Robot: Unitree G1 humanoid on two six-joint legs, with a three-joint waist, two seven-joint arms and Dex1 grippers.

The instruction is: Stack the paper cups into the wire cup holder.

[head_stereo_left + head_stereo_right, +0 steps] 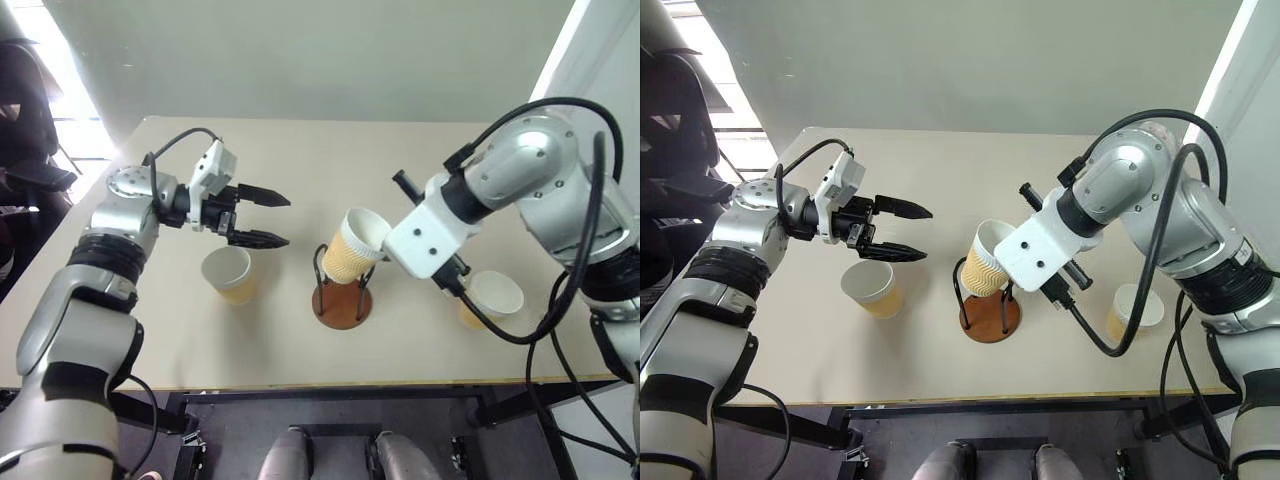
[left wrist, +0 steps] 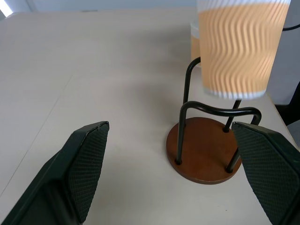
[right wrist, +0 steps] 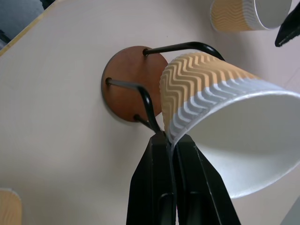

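The wire cup holder (image 1: 341,296), a brown disc with dark wire loops, stands near the table's front middle. My right gripper (image 3: 171,140) is shut on the rim of a paper cup (image 1: 354,246), which hangs tilted just above the holder's loops, its bottom between the wires. A second paper cup (image 1: 229,273) stands upright left of the holder. A third paper cup (image 1: 491,298) stands to the right, partly hidden by my right arm. My left gripper (image 1: 277,218) hovers open and empty above the left cup, fingers pointing toward the holder (image 2: 206,154).
The beige table (image 1: 300,160) has bare room behind the cups. Its front edge (image 1: 300,385) runs just below the holder. A black cable (image 1: 520,330) loops from my right arm over the right cup. A dark chair (image 1: 25,110) stands off the table's left side.
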